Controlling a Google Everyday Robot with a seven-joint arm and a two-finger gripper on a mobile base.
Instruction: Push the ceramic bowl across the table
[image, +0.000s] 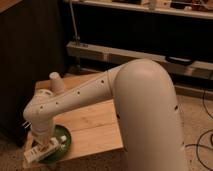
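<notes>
The gripper (41, 150), its grip state impossible to tell, sits low at the near-left rim of the ceramic bowl (62, 142), while most of the table (95, 125) stretches beyond and to the right.

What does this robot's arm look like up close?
The arm is smooth, cream-white and tube-like: a fat rounded segment near the camera narrows to a slimmer one dotted with small dark holes. The gripper, pale and blocky, is at the near left corner of the table, over the ceramic bowl.
</notes>
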